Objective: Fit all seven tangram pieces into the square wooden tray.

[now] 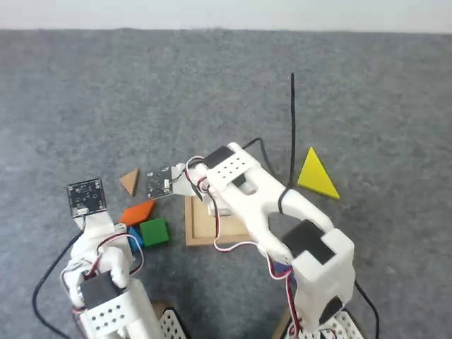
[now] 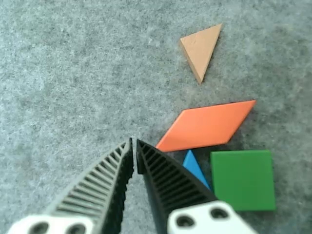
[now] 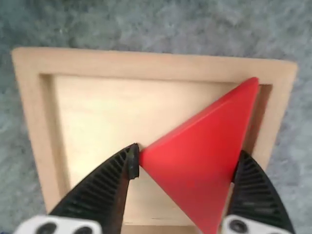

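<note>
**Ana:** Red is what the right gripper (image 3: 187,158) is clamping: the red triangle (image 3: 200,165), squeezed between both jaws over the square wooden tray (image 3: 29,122).

**Ben:** Is it lying flat inside?

**Ana:** I cannot tell. One tip is reaching a corner of the recess and overlapping the inner wall there, and the far end is running out of sight between the jaws. From above, the right arm is covering most of the tray, so just one corner and a stretch of rim are showing.

**Ben:** And the left gripper (image 2: 134,146)?

**Ana:** Clenched on nothing, tips meeting, hovering just beside the orange parallelogram (image 2: 207,126). One jaw is hiding part of the blue triangle (image 2: 195,168), which is peeking out between the orange piece and the green square (image 2: 242,179). The tan triangle (image 2: 201,50) is lying a little apart.

**Ben:** The yellow triangle (image 1: 316,174)?

**Ana:** Sitting alone on the tray's other side, near a black cable (image 1: 292,120).

**Ben:** The surface?

**Ana:** Grey felt (image 1: 212,85) is covering the whole desk, and a pale wall (image 1: 226,14) is running along its far edge.
</note>
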Controlling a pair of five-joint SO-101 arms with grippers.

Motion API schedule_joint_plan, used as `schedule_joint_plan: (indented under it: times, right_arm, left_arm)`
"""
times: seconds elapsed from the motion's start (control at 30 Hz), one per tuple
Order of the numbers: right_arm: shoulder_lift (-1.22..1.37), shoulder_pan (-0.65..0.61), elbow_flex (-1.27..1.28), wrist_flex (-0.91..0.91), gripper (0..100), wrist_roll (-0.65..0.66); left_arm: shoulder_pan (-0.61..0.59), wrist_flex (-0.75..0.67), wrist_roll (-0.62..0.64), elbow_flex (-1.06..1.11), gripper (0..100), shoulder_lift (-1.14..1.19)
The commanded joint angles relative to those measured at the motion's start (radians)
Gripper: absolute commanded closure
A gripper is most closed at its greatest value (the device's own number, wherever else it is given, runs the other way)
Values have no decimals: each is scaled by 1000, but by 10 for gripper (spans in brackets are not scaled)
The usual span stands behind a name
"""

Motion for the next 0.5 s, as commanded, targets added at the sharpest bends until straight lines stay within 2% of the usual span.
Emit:
schedule_joint_plan:
  times: [0.0,0.23,0.47]
  right_arm:
    - [-15,1,-72,5,749,11]
    - [-13,22,-69,7,738,9]
    - [-15,25,-74,53,583,11]
  left_arm:
    - [8,5,-3,-12,987,-17]
    - [8,5,-3,-12,987,-17]
    - [8,5,-3,-12,987,-17]
